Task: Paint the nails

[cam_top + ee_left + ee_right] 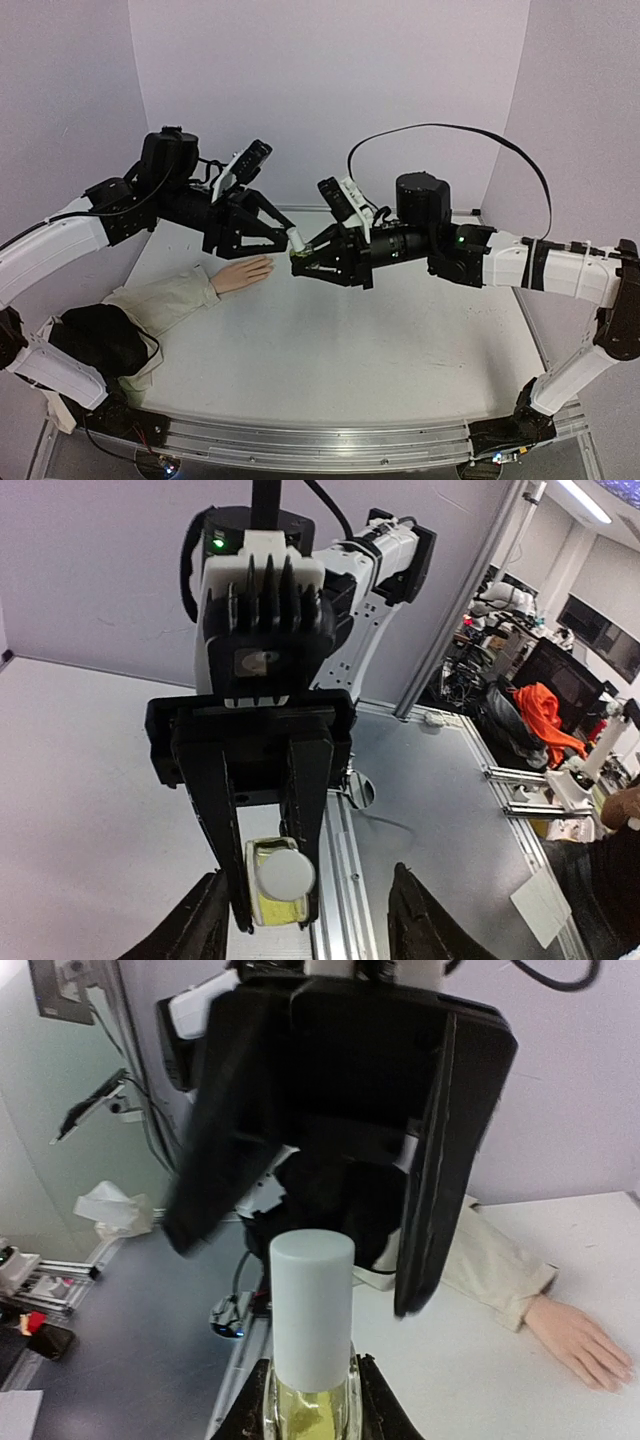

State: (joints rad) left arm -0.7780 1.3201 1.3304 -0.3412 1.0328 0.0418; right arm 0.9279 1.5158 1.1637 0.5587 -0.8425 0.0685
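Closest to the right wrist camera stands the pale cap [312, 1305] of the small yellowish-green bottle [310, 1410]. The right hand [300, 262] grips the bottle by its glass body, clenched on both sides, and holds it cap uppermost above the desk [360, 340]. That grip looks meant to brace the bottle so the cap can be twisted off. Facing it, the left hand [280, 236] is spread wide, with one finger to each side of the cap and neither touching it, as far as the views show. I judge it is lined up to close on the cap and unscrew it, since the brush presumably comes out with the cap. On the desk, just below and to the left of the two hands, lies the mannequin hand [243, 273], palm down, its beige sleeve [165, 300] trailing toward the left arm's base. Its nails [612, 1372] are too small to show any polish, so painting seems not yet begun
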